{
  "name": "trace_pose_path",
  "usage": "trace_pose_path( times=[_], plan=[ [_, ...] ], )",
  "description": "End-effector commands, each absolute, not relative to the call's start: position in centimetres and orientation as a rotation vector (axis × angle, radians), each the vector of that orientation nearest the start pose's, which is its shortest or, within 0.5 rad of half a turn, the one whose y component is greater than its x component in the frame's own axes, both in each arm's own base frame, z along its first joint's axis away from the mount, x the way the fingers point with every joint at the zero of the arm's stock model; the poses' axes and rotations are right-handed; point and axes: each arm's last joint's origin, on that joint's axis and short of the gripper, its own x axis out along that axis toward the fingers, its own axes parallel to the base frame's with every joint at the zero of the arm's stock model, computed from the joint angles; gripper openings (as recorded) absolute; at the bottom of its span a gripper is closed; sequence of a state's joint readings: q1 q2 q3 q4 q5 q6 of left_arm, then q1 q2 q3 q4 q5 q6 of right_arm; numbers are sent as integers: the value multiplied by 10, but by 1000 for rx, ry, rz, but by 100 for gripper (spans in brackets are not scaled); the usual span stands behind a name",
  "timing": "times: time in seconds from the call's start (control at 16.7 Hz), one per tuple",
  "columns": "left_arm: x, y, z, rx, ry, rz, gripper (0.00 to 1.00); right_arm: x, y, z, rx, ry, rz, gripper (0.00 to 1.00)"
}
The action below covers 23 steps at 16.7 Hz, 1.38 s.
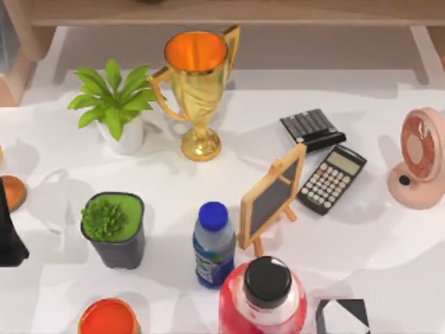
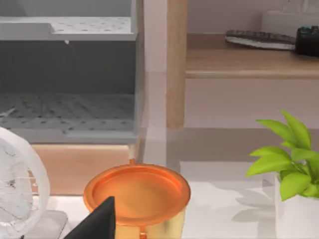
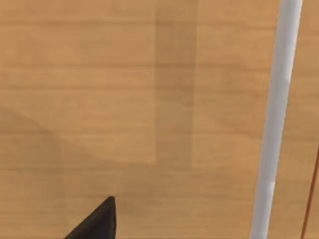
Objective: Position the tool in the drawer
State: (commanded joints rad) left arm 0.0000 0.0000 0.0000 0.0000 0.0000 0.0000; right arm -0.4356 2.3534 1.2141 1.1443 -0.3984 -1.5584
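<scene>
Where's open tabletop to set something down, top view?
Free: the right front, between the calculator, the pink fan and the black-and-white box. Also the strip between the leafy plant and the dark succulent pot. Crowded: front centre, where the blue-capped bottle, small chalkboard easel and red jar bunch up.

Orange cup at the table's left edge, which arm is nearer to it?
Left. The left arm sits right beside the orange cup at that edge; the right gripper faces a wooden panel elsewhere.
</scene>
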Motion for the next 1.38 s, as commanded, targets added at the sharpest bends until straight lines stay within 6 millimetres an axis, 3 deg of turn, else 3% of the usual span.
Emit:
trace_pose_path(
  times=[0.72,1.38],
  plan=[
    [106,-1,160,0,0,0,100,428,-181,89,-1571,8,-8,2],
    [106,-1,160,0,0,0,100,424,-182,89,-1567,10,-9,0]
  ],
)
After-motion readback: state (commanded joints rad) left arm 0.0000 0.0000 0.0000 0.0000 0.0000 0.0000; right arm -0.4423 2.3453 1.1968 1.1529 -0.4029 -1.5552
